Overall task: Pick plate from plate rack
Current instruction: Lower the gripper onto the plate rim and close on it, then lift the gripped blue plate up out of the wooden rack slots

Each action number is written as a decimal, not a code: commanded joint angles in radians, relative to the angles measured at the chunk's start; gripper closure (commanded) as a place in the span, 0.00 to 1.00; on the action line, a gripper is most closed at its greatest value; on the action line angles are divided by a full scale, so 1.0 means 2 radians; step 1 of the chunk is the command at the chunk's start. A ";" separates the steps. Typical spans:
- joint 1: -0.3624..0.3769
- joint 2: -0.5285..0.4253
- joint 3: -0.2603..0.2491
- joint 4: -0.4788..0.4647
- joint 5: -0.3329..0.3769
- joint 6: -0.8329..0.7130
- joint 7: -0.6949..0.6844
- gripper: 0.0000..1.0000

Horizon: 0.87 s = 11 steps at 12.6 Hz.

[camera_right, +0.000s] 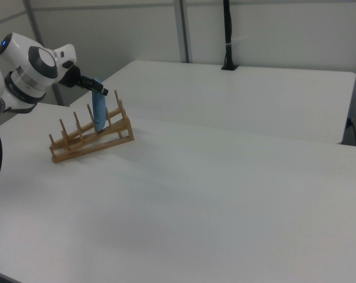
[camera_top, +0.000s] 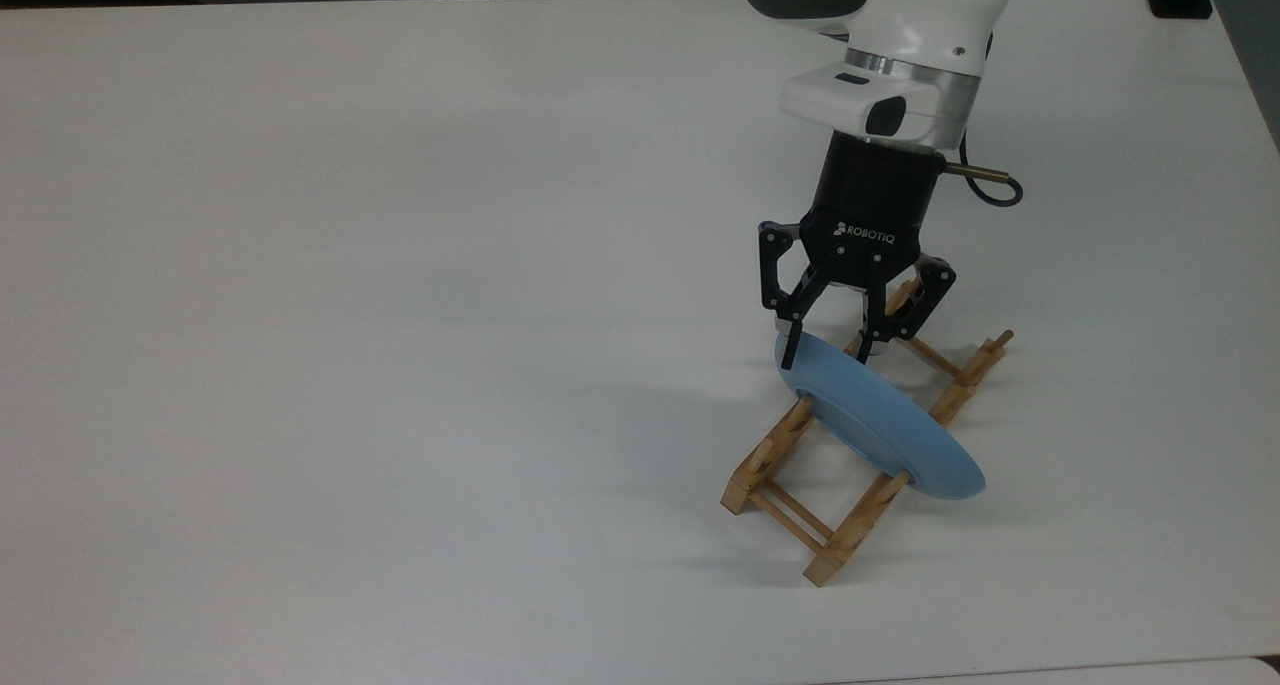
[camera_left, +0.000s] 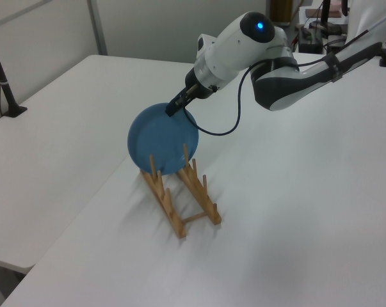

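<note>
Gripper (camera_top: 830, 353) fingers apart, straddled top rim of plate (camera_top: 880, 420); plate stood edge-up in plate rack (camera_top: 860, 525), directly below.

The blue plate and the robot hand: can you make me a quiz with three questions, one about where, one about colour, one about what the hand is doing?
1. Where is the plate?
A. Flat on the table
B. Standing on edge in the plate rack
C. Lifted in the air

2. What colour is the plate?
A. Red
B. Green
C. Light blue

3. How is the gripper?
A. Open, fingers either side of the plate's top rim
B. Far across the table
C. Holding a cup

Answers: 1 B, the left view shows it upright between the pegs. 2 C, it looks blue in all views. 3 A, the top view shows one finger on each side of the rim, with gaps.
</note>
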 commanded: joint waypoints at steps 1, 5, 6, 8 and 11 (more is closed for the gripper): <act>0.006 0.001 -0.004 0.007 -0.014 0.007 0.016 0.53; 0.007 -0.001 -0.004 0.007 -0.014 0.007 0.015 0.58; 0.007 -0.002 -0.004 0.007 -0.014 0.007 0.015 0.60; 0.012 -0.003 -0.004 0.006 -0.015 0.006 0.015 0.67; 0.014 -0.009 -0.004 0.005 -0.015 0.005 0.014 0.80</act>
